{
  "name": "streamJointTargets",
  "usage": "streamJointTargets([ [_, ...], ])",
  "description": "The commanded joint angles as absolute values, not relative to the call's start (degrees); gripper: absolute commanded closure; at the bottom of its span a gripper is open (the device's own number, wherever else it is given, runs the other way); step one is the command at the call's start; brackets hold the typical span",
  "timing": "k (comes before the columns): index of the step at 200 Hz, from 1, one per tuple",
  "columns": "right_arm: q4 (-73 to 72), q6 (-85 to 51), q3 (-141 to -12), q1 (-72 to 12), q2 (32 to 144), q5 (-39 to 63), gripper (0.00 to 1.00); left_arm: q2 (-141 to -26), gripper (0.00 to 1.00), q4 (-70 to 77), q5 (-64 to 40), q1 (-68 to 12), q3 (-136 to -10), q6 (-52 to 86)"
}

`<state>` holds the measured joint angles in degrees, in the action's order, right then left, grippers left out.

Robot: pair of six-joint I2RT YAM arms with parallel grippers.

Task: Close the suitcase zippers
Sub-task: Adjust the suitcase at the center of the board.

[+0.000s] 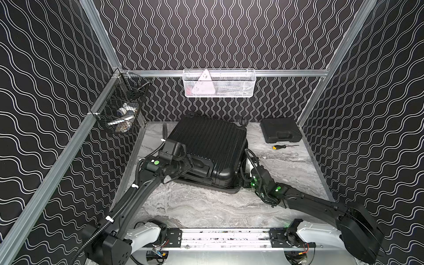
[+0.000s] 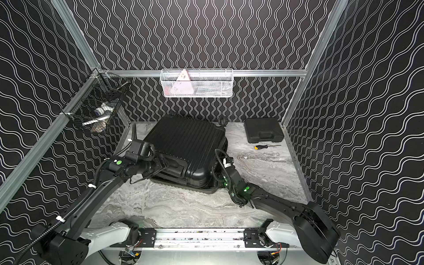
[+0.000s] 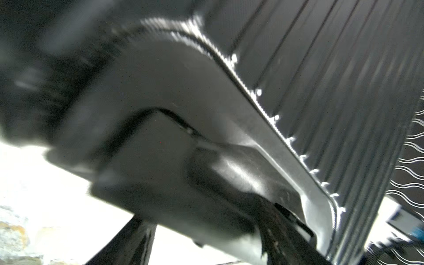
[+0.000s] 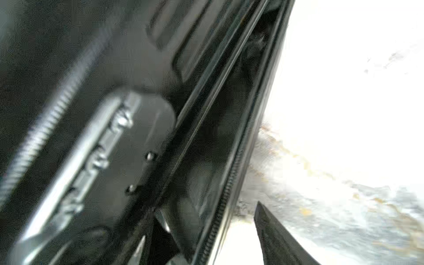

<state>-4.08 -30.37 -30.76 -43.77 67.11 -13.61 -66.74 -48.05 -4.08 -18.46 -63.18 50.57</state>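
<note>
- Suitcase [image 1: 206, 142] is flat on the counter [image 1: 286, 165], but it's still gaping and the zipper [image 4: 226, 197] is basically all left to do.
- Right claw [image 4: 200, 221] sits wide astride the zipper. Left claw [image 1: 192, 163] is spread, can't tell if it's gripping.

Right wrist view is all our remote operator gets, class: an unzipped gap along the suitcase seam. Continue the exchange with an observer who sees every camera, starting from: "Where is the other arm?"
Observer: The left pincer is at the handle on the near side of the suitcase, jaws apart.
Operator: How does the suitcase lie?
Observer: Flat on the table, wheels toward the back wall.
Operator: Anything else nearby?
Observer: A flat tool case sits by the back right corner, apart from the suitcase.
</note>
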Motion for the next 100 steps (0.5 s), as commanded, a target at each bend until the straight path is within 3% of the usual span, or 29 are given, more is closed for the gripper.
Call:
streamJointTargets([
  [1,-1.69,-28.19,-30.76,-43.76,64.91,-17.60,0.28,-68.62,0.28,-49.28,0.74,-19.79,-63.80,56.39],
  [52,1.72,-26.78,-30.85,-43.72,60.64,-20.24,0.25,-73.45,0.30,-50.87,3.81,-25.05,-67.38,62.69],
  [76,2.77,-26.03,-30.85,-43.55,59.06,-22.09,0.24,-74.48,0.43,-52.14,8.49,-26.19,-67.69,62.80],
  [100,4.14,-25.11,-30.81,-42.75,57.13,-23.25,0.22,-76.49,0.48,-53.82,14.84,-26.06,-69.11,59.44],
])
